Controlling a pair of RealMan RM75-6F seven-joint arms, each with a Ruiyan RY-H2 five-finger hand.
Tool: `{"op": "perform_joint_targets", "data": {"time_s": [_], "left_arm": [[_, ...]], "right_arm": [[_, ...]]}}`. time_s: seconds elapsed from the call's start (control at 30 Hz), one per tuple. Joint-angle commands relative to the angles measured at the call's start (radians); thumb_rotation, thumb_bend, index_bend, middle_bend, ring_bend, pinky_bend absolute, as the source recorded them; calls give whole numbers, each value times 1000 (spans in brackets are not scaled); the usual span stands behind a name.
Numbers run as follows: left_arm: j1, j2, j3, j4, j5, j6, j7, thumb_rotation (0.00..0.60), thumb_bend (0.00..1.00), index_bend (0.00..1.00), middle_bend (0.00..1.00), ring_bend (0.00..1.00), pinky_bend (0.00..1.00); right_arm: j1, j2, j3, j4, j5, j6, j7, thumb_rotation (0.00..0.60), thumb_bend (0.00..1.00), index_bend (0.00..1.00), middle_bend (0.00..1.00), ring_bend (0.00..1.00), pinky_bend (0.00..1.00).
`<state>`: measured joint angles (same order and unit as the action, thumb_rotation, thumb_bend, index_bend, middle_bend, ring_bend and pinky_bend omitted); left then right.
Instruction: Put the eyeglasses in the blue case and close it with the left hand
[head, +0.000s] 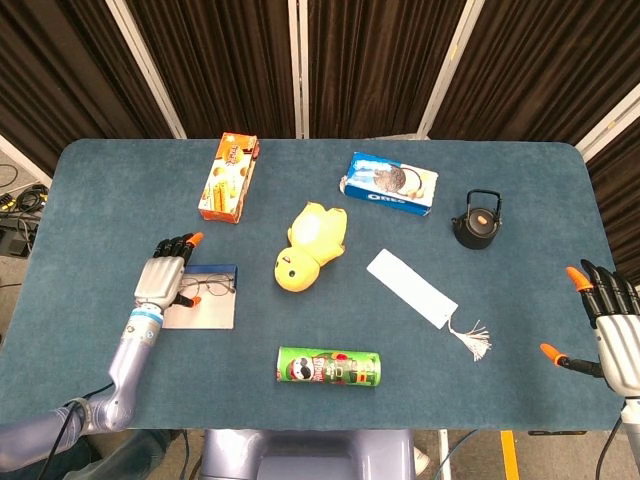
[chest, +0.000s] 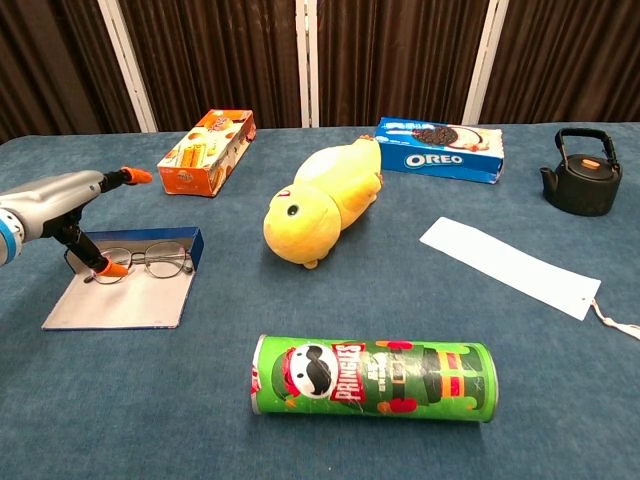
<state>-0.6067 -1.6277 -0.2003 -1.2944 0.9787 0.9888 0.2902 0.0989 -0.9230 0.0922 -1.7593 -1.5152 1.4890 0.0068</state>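
Observation:
The blue case (head: 203, 310) (chest: 120, 297) lies open at the table's left, its pale lid flat toward me. The eyeglasses (head: 210, 287) (chest: 150, 262) rest in the case's far part, against its blue wall. My left hand (head: 163, 277) (chest: 62, 204) hovers at the case's left side with its fingers spread and nothing in them; its thumb tip sits close to the glasses' left lens. My right hand (head: 612, 330) stays open at the table's far right edge, seen only in the head view.
A yellow plush duck (head: 308, 245) lies right of the case. A green Pringles can (head: 329, 367) lies at the front. An orange snack box (head: 229, 177), an Oreo box (head: 391, 183), a black teapot (head: 477, 220) and a white bookmark (head: 412, 288) are farther off.

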Motion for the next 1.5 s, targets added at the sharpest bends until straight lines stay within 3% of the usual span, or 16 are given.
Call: {"op": "perform_joint_targets", "data": {"time_s": [0.03,0.57,0.97,1.27,1.5], "left_arm": [[-8,-22,-3,55,31,-20,-66,600,0,0,0,0,0],[-57,-105,-32,253,56,-80,-138,600,2,0,0,0,0],[-81,-124,-46,325,85,-104,-188,600,13,0,0,0,0],[-38,-49,-16,227,171,-40,-252,600,16,0,0,0,0],[45,122,40,-35,213,54,-172,600,28,0,0,0,0]], "right_arm": [[2,1,1,0,6,-6,3,600,0,0,0,0,0],[16,-9,10,17,43,-39,-1,600,0,0,0,0,0],[26,-20,12,26,66,-62,-17,600,0,0,0,0,0],[24,-18,10,19,58,-56,-17,600,0,0,0,0,0],[15,-3,2,9,26,-37,15,600,0,0,0,0,0]]}}
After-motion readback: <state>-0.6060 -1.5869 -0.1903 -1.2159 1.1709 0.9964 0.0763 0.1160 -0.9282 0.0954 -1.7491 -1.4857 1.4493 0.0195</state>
